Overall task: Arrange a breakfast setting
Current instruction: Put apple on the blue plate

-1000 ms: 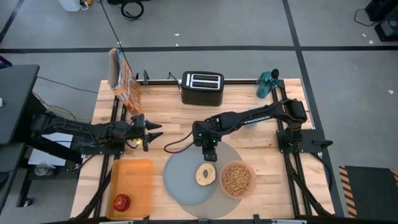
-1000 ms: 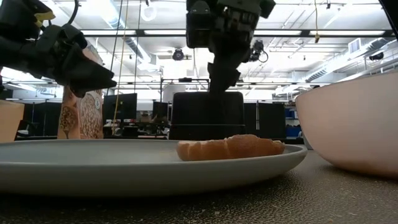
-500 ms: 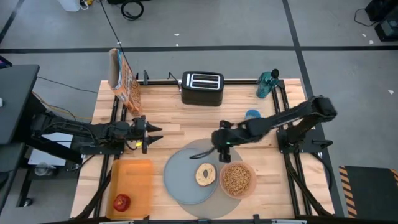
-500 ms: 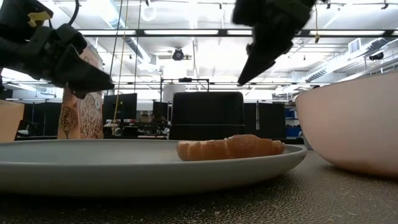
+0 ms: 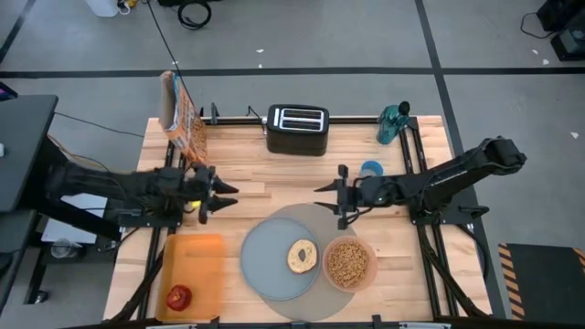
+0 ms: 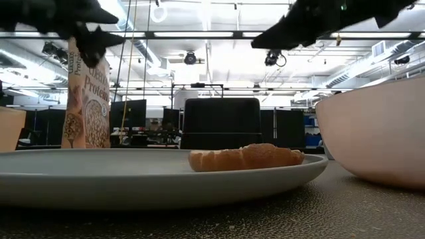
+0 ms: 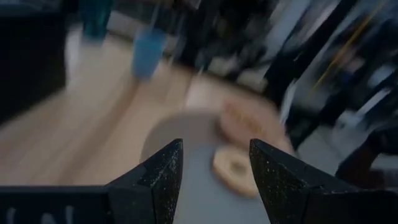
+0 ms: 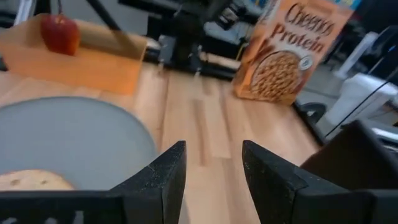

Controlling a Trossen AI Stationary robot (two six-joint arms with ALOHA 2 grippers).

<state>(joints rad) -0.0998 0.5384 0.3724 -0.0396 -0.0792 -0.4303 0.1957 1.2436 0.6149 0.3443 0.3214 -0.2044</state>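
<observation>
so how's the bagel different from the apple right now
The bagel is pale tan, flat and ringed, lying on the grey plate. The apple is red and round, sitting on the orange tray at the table's left. Neither is held: both grippers, left and right, are open, apart from them.

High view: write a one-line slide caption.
Both open grippers, left and right, hover over the wooden table beside a bagel on a grey plate and a cereal-filled pink bowl.

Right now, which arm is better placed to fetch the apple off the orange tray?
Probably the left. The left gripper hangs open high over the table near the orange tray holding the red apple; the right gripper, also open, sits beyond the plate.
</observation>
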